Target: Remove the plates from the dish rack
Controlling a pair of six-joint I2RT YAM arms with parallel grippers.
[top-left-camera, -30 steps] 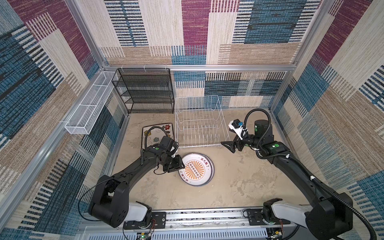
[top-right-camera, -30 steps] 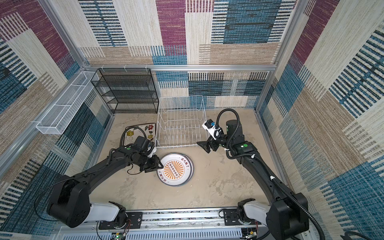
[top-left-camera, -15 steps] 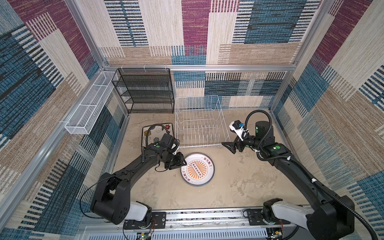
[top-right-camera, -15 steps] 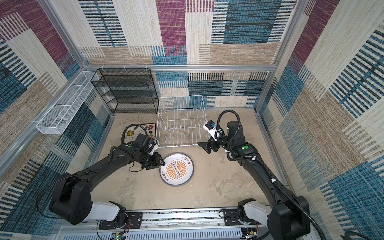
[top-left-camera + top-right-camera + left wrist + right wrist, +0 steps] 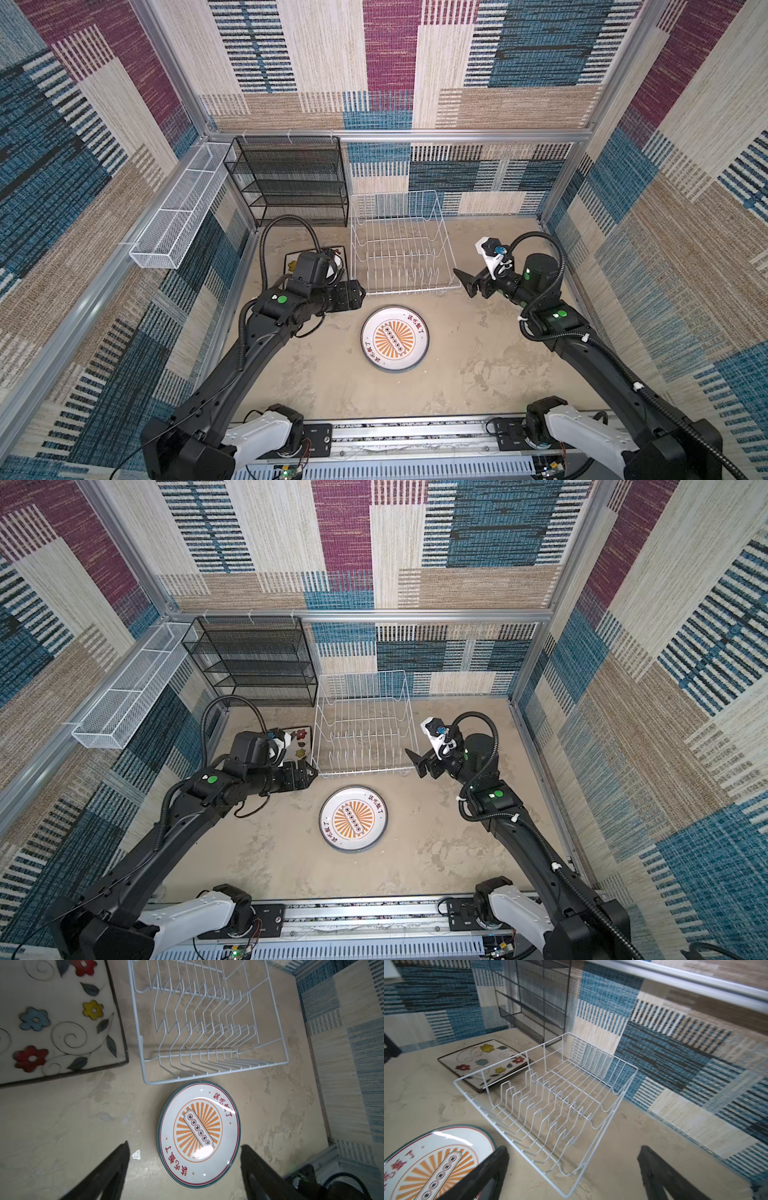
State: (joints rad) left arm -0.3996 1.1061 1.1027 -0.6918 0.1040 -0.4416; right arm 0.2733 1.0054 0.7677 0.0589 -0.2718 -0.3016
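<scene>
Since 1 s ago the left jaws let go of the round plates (image 5: pixel 395 338) and backed off to their 10 o'clock. They're spread wide and empty. The right jaws are also wide and empty, at 3 o'clock of the dish rack (image 5: pixel 401 253). Its tines are bare, so I judge loading not yet begun. The round ones sit stacked face up on the desk (image 5: pixel 478 374) at the rack's 6 o'clock, with dark rims and an orange sunburst print. The square plates (image 5: pixel 62 1028) lie flat at its 9 o'clock.

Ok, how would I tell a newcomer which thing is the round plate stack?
Find the white wire dish rack at the back of the table. Just in front of its near edge lies the round plate stack. Unlike the square flowered plates left of the rack, it is round and dark-rimmed, with an orange sunburst centre.
</scene>
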